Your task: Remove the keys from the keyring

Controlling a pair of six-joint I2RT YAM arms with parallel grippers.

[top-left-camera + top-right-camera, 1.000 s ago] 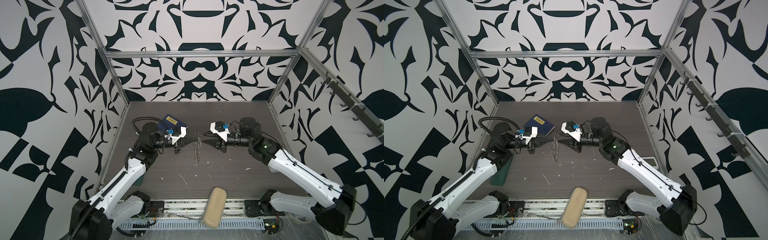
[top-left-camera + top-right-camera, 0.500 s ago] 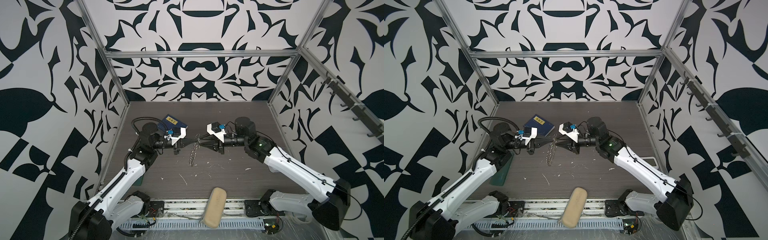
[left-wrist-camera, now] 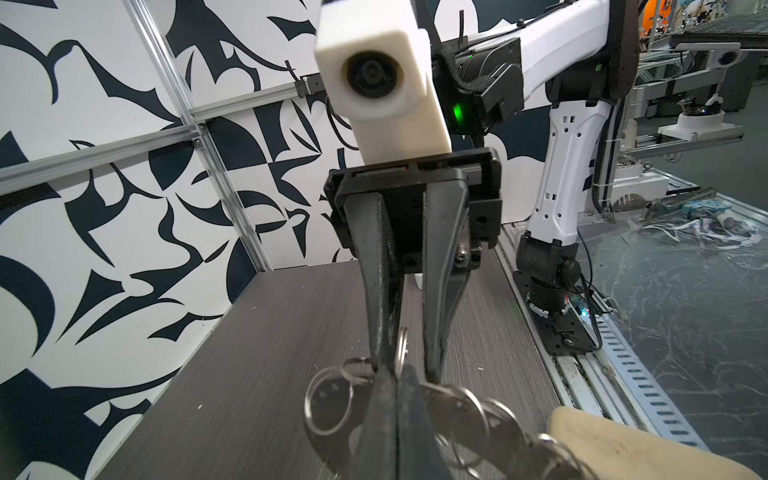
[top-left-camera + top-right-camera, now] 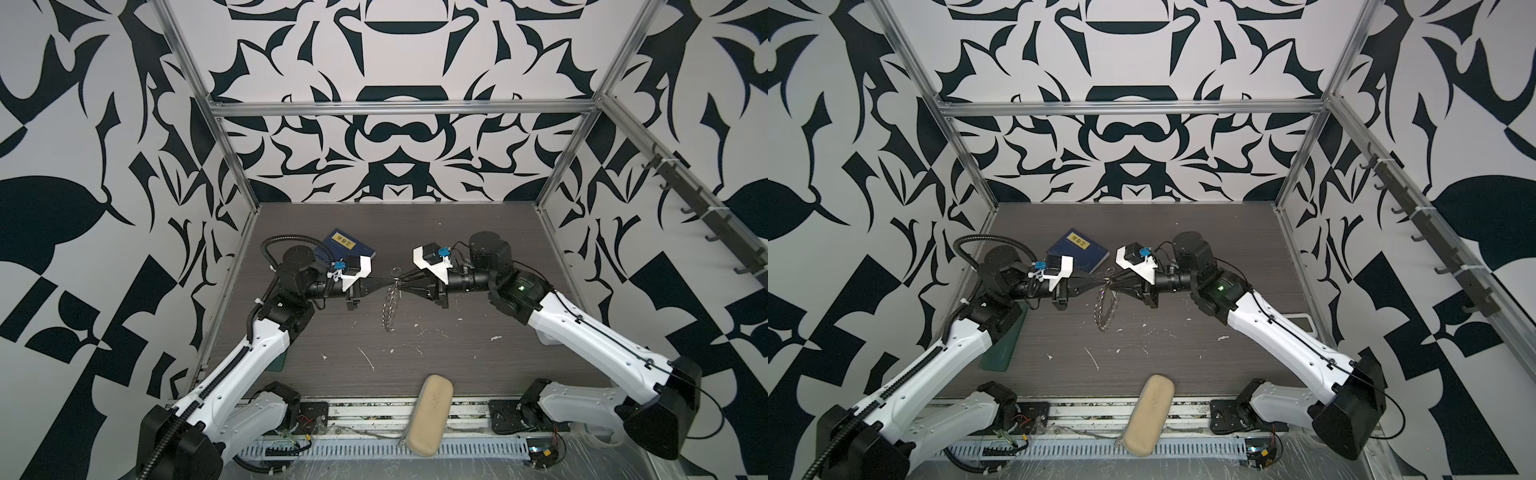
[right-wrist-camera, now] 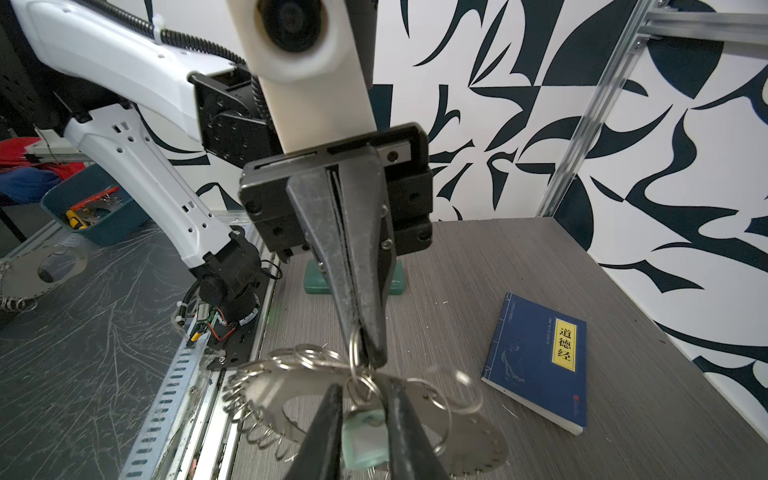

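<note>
Keyring, our wide flat grey metal ring (image 4: 390,305) fringed with wire split rings, hangs edge-on over the dark wood-grain table (image 4: 478,374), between our left gripper (image 4: 390,284) and right gripper (image 4: 402,286). A beige oblong case (image 4: 430,409) at the front edge, a dark blue book (image 4: 349,246) behind and white specks (image 4: 494,338) below all lie well apart from the keyring. The right wrist view shows the grips: left jaws pinched on one split ring (image 5: 352,353), right fingers (image 5: 328,428) pressed against both sides of the pale mint-green key tag (image 5: 365,436).
</note>
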